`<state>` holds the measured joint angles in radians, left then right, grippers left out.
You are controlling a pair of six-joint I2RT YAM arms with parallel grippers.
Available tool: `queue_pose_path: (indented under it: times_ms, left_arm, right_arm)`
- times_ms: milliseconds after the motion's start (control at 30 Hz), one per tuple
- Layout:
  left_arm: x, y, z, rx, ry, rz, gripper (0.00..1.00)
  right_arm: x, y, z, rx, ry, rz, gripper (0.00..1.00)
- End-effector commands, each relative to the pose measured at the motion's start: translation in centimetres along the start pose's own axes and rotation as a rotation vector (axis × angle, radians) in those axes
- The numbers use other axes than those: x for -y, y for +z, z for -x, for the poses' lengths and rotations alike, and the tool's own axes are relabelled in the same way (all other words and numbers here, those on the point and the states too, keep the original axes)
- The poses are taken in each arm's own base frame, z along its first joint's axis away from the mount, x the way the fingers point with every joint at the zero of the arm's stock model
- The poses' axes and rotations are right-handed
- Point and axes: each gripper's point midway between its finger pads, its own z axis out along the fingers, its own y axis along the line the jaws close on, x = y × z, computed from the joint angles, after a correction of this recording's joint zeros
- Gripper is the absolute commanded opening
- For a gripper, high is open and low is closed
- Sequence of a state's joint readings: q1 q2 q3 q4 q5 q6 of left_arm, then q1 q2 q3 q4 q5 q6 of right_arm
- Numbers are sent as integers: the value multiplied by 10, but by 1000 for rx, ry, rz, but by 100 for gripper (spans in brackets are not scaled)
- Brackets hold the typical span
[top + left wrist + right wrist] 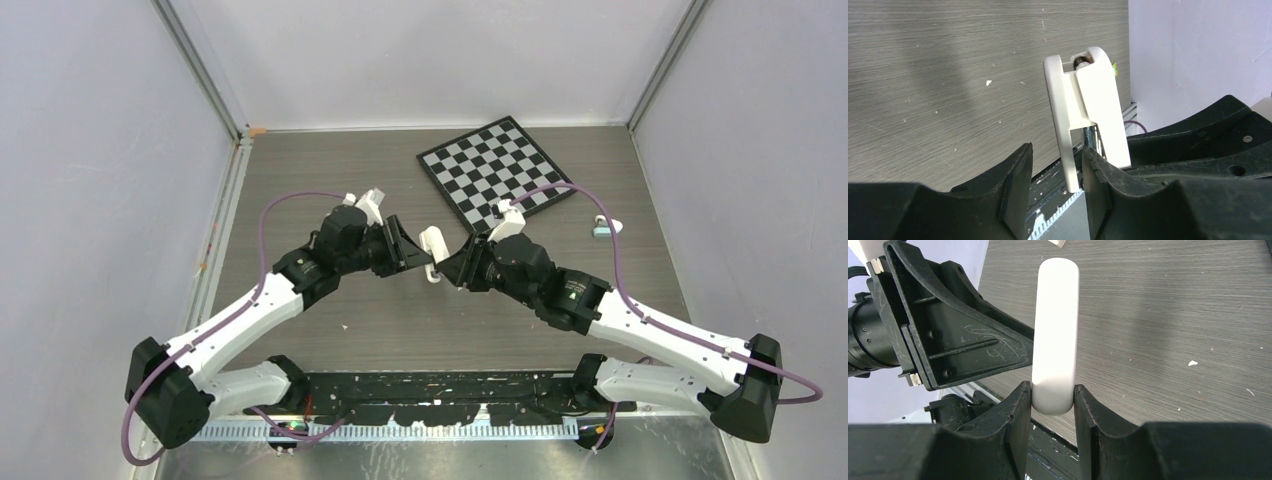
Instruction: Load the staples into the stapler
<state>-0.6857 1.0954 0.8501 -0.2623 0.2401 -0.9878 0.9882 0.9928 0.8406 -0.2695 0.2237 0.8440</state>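
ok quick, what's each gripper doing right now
left gripper: open, straddling the slim white plastic stapler, not clamped
right gripper: shut on the stapler's rounded end

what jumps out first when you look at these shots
Two arms meet above mid-table with a white stapler held up between them: the right gripper clamps its rounded end, and the left gripper has its open jaws either side of the stapler's thin lower arm. A black-and-white checkerboard lies flat at the back right of the table.
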Motion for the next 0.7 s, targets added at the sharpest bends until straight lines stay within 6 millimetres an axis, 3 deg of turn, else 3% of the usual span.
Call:
queue_pose_path:
  times_ms: [0, 300, 500, 667]
  left_arm:
    - [24, 4, 11, 21, -9, -102, 42]
    - [28, 20, 1, -38, -86, -161, 36]
    - [7, 21, -7, -69, -84, -62, 34]
    - [1, 20, -10, -71, -74, -43, 34]
  right_arm:
    - [-21, -2, 25, 91, 11, 67, 1]
    - [-20, 1, 29, 113, -1, 52, 0]
    - [-16, -1, 33, 129, 2, 35, 1]
    - [-14, -1, 33, 134, 2, 21, 1]
